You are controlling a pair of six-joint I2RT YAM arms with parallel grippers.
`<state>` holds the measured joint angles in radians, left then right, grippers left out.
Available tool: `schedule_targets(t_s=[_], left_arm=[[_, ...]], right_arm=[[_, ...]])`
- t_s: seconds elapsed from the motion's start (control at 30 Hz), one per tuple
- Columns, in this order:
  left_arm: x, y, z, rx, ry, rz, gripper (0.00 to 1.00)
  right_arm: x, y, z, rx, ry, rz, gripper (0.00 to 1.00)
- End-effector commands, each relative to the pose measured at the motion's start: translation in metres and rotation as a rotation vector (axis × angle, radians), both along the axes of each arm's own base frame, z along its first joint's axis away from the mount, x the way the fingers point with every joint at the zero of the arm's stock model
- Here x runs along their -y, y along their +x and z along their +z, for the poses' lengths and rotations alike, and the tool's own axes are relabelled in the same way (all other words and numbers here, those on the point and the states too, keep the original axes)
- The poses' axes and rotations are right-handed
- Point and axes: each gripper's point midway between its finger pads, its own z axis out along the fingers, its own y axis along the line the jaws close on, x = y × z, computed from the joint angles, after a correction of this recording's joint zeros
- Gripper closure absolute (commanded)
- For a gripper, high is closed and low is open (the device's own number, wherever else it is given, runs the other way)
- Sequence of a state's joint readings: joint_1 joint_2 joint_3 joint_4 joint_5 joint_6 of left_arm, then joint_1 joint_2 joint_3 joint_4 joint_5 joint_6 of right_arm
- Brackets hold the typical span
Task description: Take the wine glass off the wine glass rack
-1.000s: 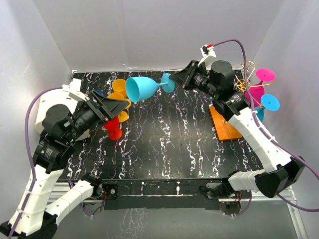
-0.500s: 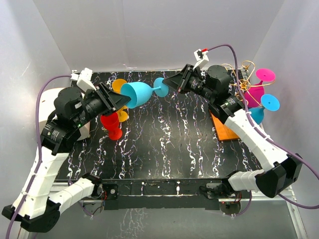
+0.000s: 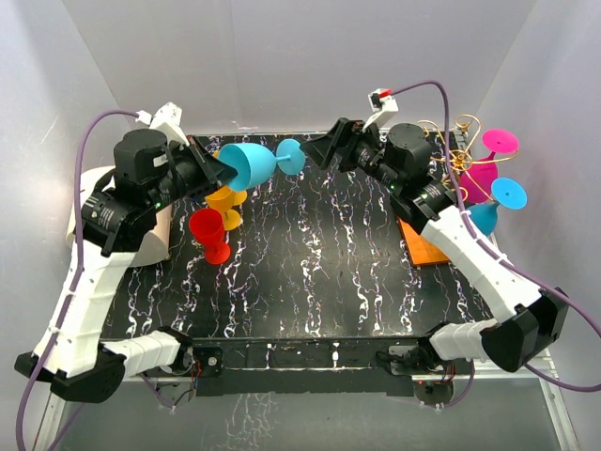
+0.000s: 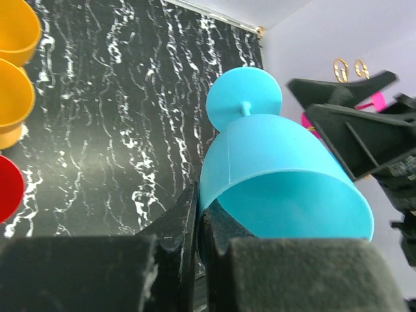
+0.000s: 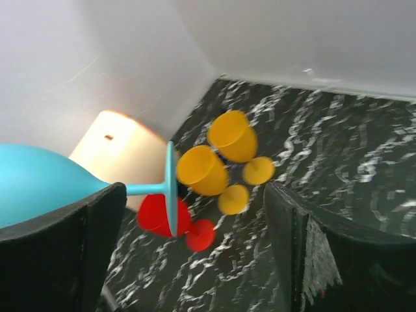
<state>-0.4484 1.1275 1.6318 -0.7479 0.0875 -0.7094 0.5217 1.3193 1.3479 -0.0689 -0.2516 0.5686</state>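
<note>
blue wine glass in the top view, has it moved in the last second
Yes. The blue wine glass has shifted left, away from the wine glass rack, pinched at its rim by the left gripper.

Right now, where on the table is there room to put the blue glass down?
The middle of the black table is bare, from the red glass across to the wine glass rack and down to the near edge. The back left is crowded with orange glasses.
</note>
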Motion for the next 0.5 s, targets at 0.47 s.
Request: schedule_targets(t_s=[0.47], left_arm=[[-0.014,0.095,-0.116,-0.348,0.539,0.099,1.00]], right_arm=[[0.144,-0.057,0.136,0.446,-0.082,-0.531,0.01]])
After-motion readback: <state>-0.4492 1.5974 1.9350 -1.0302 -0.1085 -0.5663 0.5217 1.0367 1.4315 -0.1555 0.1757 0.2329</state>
